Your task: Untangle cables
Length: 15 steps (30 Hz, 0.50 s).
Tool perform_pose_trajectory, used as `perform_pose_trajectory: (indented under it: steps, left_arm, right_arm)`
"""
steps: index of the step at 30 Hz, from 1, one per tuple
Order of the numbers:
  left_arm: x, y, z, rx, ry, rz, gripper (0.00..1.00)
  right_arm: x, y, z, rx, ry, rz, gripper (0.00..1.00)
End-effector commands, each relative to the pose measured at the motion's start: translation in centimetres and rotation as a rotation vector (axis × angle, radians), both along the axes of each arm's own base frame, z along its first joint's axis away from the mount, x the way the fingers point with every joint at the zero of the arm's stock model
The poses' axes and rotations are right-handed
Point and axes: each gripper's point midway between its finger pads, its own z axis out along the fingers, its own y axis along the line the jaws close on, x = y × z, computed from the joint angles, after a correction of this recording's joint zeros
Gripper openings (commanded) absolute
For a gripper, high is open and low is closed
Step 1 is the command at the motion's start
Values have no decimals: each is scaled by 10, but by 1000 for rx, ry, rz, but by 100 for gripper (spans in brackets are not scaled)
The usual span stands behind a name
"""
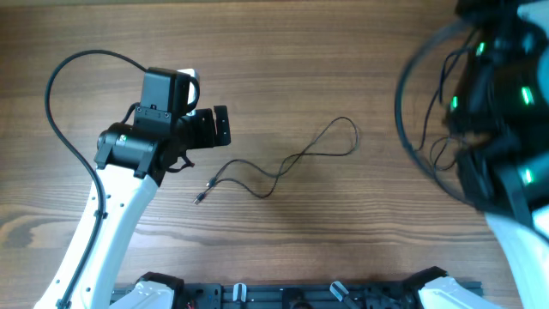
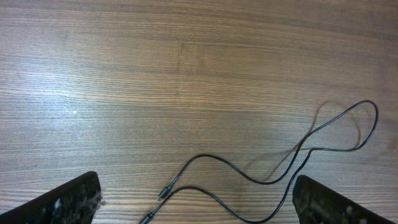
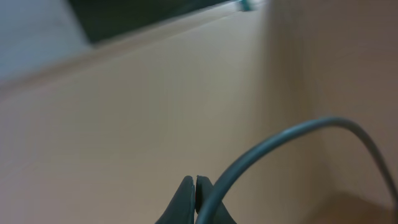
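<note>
One thin dark cable (image 1: pixel 283 163) lies in loose curves on the wooden table, with a loop at its right and two small plug ends (image 1: pixel 204 190) at its left. In the left wrist view the same cable (image 2: pixel 267 180) runs between the fingers, plug ends (image 2: pixel 163 196) near the bottom. My left gripper (image 1: pixel 204 137) (image 2: pixel 199 208) is open and empty, just above and left of the plugs. My right gripper (image 3: pixel 196 186) is shut and raised high at the right. Thin dark strands of another cable (image 1: pixel 443 94) hang beneath it.
The right arm (image 1: pixel 502 94) is blurred and close to the overhead camera, with its thick black arm cable (image 1: pixel 403 103) arcing beside it. A cable also crosses the right wrist view (image 3: pixel 280 140). The left arm's thick cable (image 1: pixel 60 112) loops at the far left.
</note>
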Motion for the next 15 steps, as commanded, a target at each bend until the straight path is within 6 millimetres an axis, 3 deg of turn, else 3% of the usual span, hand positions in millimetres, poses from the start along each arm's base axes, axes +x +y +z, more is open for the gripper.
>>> perform_pose_trajectory:
  steps: [1,5,8,10,12,13,14,15]
  left_arm:
    - [1,4,-2,9,1,17,100]
    - [1,4,-2,9,2,17,99]
    - [1,4,-2,9,1,17,100]
    - [1,4,-2,8,2,17,100]
    - [1,4,-2,9,1,17,100]
    - [1,4,-2,8,1,17,100]
    - [1,4,-2,9,1,17,100]
    - [1,4,-2,8,2,17,100]
  right_arm:
    - [18,-57,-19,-68,102,-210,4]
    - [38,-123,-47,-67,174,-355,4]
    - [43,-188,-85,-23,260,-490,4]
    - [46,-237,-135,53,372,-531,4]
    - [48,-269,-188,172,469,-521,4]
    - [47,-292,-247,333,559,-473,4]
    - [48,-303,-289,468,611,-415,4]
    - [50,-306,-315,552,640,-362,4]
